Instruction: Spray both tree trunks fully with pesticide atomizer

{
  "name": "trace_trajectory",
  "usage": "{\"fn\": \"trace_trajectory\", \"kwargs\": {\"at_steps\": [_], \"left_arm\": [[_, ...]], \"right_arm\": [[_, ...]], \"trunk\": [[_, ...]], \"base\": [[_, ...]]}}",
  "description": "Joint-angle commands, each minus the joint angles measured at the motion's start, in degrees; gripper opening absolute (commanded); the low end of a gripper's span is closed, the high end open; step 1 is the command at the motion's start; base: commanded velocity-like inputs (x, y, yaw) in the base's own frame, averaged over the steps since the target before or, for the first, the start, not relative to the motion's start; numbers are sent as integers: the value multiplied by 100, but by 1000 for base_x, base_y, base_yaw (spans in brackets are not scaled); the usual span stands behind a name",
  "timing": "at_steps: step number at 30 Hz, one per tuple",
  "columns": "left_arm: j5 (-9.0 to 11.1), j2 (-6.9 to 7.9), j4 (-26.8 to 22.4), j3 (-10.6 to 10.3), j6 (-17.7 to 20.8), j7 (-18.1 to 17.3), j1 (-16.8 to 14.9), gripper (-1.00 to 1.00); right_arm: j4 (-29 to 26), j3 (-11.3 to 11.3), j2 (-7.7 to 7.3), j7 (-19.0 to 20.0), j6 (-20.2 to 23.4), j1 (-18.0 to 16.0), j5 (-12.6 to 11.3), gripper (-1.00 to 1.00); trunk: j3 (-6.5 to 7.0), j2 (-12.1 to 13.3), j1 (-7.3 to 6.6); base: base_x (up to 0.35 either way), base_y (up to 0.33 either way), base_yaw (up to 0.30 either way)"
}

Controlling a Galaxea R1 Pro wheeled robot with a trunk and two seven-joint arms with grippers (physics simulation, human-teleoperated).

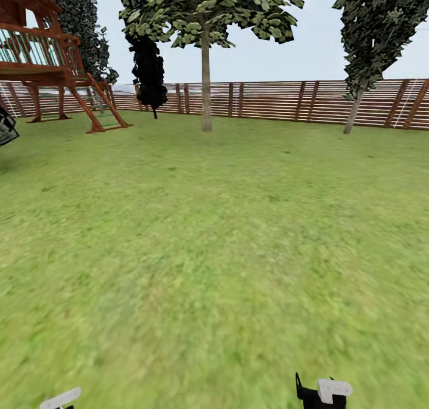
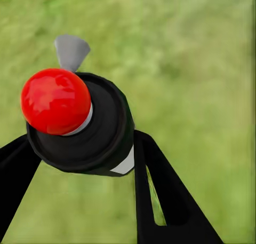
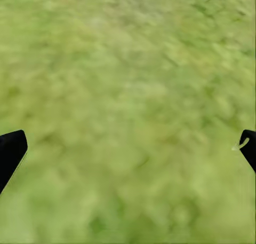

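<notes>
Looking out from the head camera, you face a wide lawn [image 1: 214, 248] running to a brown slatted fence [image 1: 268, 102] at the far side. A wooden play structure [image 1: 53, 69] with a ladder stands far left. One tree [image 1: 205, 57] with a straight, bare, pale trunk [image 1: 206, 93] rises near the fence at the middle, its leafy crown overhead; another tree [image 1: 372, 33], with a leaning trunk, stands far right against the fence. A slim near-black conifer [image 1: 148, 69] sits between the play structure and the middle tree.

Your left gripper [image 2: 85, 164] is clamped on the pesticide atomizer [image 2: 80, 124]: in the left wrist view its dark body sits between the two black fingers [image 2: 160, 196], with the red nozzle tip [image 2: 56, 101] facing the camera and the grey trigger [image 2: 71, 50] behind it, all held over grass.

Your right gripper [image 3: 128, 150] has its fingers [image 3: 10, 153] spread wide apart, with bare grass between them. In the head view a small part of it [image 1: 325, 392] shows at the near edge, right of centre.
</notes>
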Motion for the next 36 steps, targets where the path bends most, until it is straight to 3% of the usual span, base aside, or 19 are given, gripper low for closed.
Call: {"fn": "trace_trajectory", "kwargs": {"at_steps": [1,36], "left_arm": [[-11,0,3,27,-16,3,-3,-100],[-13,0,2,26,-16,3,-5,-100]], "right_arm": [[8,-29,1,-32,-19,-5,61,100],[8,-26,5,-30,-19,-5,58,100]], "trunk": [[-5,-2,3],[-5,-2,3]], "base": [[340,0,0],[340,0,0]]}}
